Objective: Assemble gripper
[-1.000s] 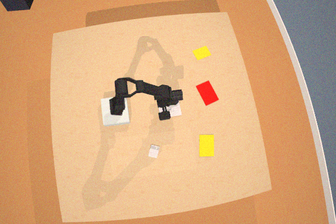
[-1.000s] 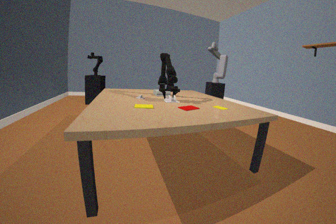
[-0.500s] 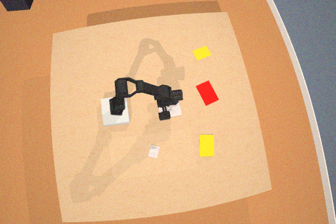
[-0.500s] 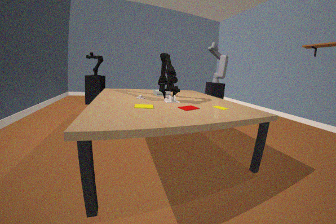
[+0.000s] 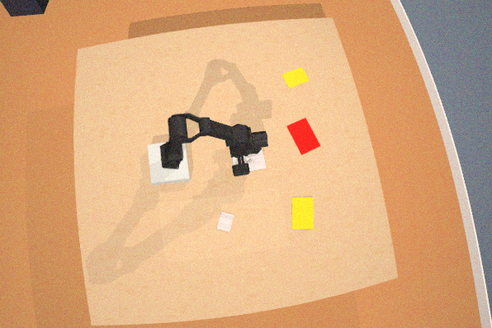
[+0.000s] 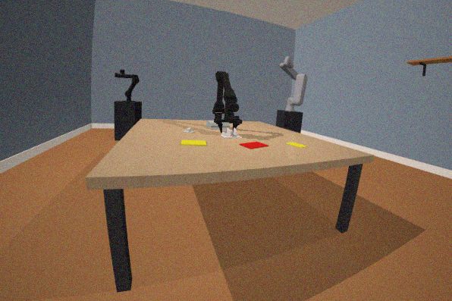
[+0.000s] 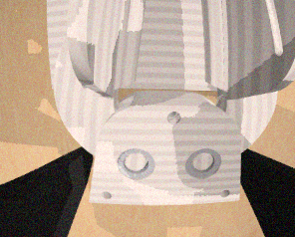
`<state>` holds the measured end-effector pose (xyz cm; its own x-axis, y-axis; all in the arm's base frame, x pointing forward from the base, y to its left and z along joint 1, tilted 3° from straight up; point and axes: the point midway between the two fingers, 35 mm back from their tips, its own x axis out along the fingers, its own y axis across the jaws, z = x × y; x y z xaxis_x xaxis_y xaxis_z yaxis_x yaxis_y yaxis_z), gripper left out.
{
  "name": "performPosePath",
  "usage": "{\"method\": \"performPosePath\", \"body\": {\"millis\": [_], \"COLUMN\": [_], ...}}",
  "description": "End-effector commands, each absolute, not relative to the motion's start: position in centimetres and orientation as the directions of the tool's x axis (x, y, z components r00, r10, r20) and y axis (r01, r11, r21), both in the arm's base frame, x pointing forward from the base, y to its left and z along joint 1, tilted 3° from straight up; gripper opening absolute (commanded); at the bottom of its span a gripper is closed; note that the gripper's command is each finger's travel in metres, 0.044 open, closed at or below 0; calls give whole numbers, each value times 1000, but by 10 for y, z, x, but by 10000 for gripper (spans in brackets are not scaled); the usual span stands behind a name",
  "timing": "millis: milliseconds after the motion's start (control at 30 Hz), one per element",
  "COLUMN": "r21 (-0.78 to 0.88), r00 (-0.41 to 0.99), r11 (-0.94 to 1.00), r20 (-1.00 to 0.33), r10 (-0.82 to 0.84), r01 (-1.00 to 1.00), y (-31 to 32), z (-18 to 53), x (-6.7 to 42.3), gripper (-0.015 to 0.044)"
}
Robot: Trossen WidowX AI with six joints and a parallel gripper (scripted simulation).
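Observation:
The white gripper base lies on the table under my hand. In the wrist view, what looks like the housing plate lies over its near end, with a pale round stub inside each of its two ringed holes. Long white pieces that look like jaws run away from its far edge; the pins and gear teeth are hidden. The plate looks about level, but I cannot tell if it is fully closed. My gripper is open, a black finger at each side of the plate. Finger contact is unclear.
A small white piece lies apart on the table. A red tile and two yellow tiles lie beyond the base. The arm stands on a pale block.

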<state>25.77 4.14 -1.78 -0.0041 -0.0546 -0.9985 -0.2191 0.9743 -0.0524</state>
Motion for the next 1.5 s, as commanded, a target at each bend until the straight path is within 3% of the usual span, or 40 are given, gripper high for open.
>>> {"method": "performPosePath", "body": {"millis": [0, 400, 700, 867, 1167, 1467], "r21": [-53, -52, -49, -53, -48, -48], "r00": [-4, -4, -3, 15, -7, -7], "r11": [974, 974, 974, 974, 974, 974], "r20": [-998, -999, -999, -999, -999, -999], "r10": [-55, -55, -51, -51, -51, -51], "r01": [-219, -219, -221, -222, -221, -221], "y": [41, 42, 45, 45, 39, 39], "z": [-18, -16, 57, 54, 108, 108], "x": [258, 258, 257, 260, 203, 202], "gripper": [440, 440, 440, 440, 440, 440]}}
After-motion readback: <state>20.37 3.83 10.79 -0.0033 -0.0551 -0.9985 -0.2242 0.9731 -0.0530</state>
